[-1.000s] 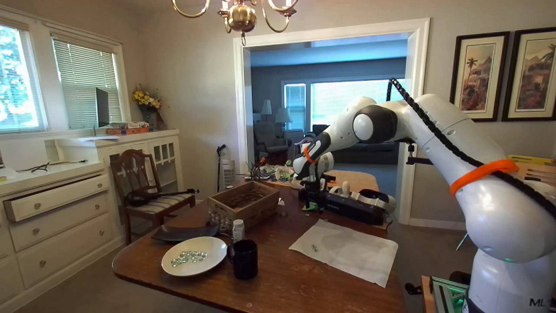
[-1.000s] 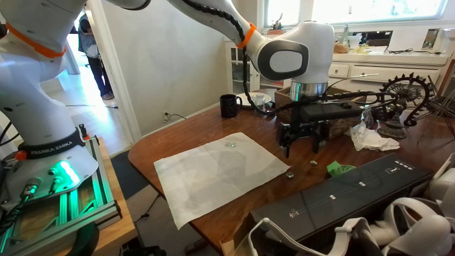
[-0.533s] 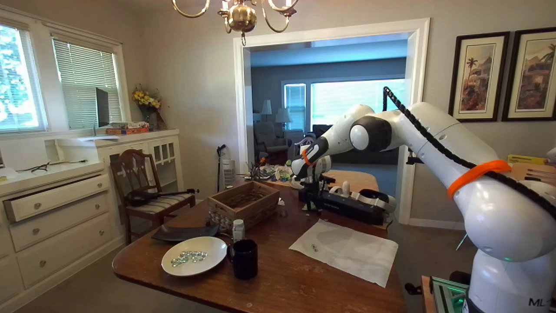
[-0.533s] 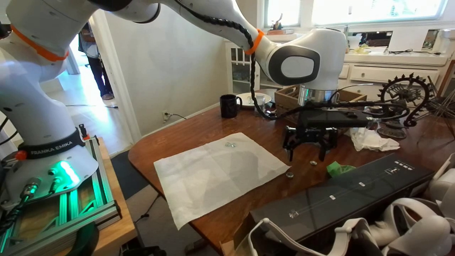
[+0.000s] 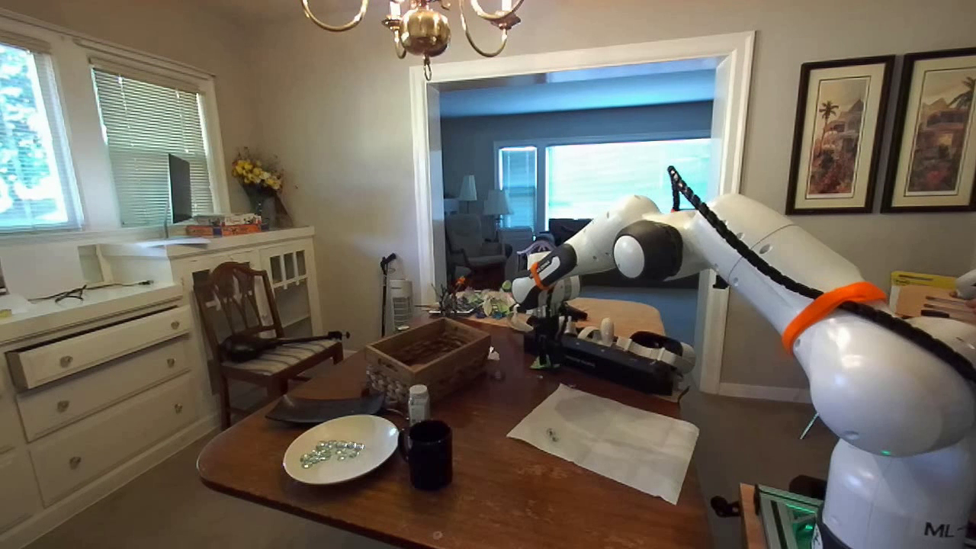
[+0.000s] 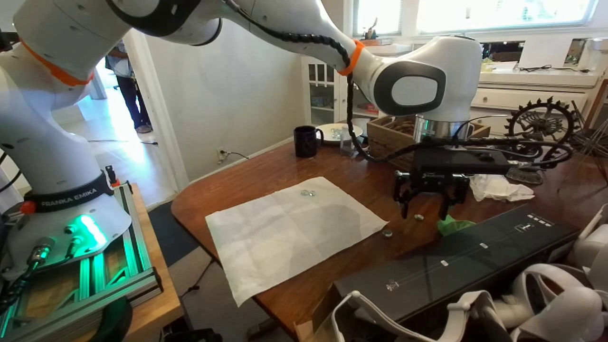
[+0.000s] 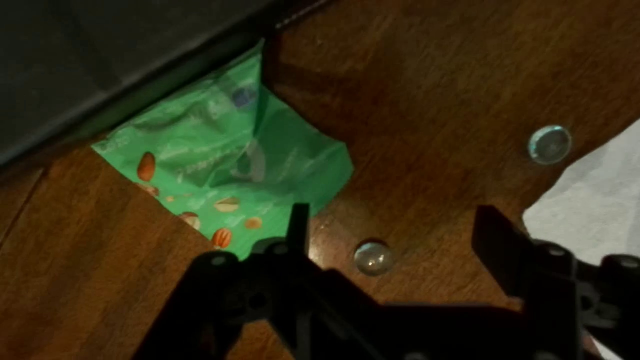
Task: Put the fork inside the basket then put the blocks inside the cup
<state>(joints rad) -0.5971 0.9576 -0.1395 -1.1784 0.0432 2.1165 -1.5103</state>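
Note:
The brown rectangular basket (image 5: 465,351) stands on the table, partly behind the arm in an exterior view (image 6: 389,137). The black cup (image 5: 429,456), a mug with a handle, stands upright, also in an exterior view (image 6: 305,142). No fork or blocks show; small glass beads do. My gripper (image 6: 424,210) is open and empty, pointing down above the table. In the wrist view, one bead (image 7: 373,258) appears between the open fingertips of my gripper (image 7: 393,217), nearer the left one. A second bead (image 7: 550,144) lies farther right. Two more beads (image 6: 308,193) lie on the white cloth.
A green wrapper (image 7: 225,165) lies beside the long black box (image 6: 451,270), with a white headset (image 6: 555,304) nearby. The white cloth (image 6: 285,242) covers part of the near table. A plate (image 5: 374,442) of beads, a bottle (image 5: 418,404), a statue (image 6: 541,123) and crumpled tissue (image 6: 501,189) stand around.
My arm has lowered and my gripper has moved away from the basket, toward the green wrapper and black box. It stays open. The objects have not moved.

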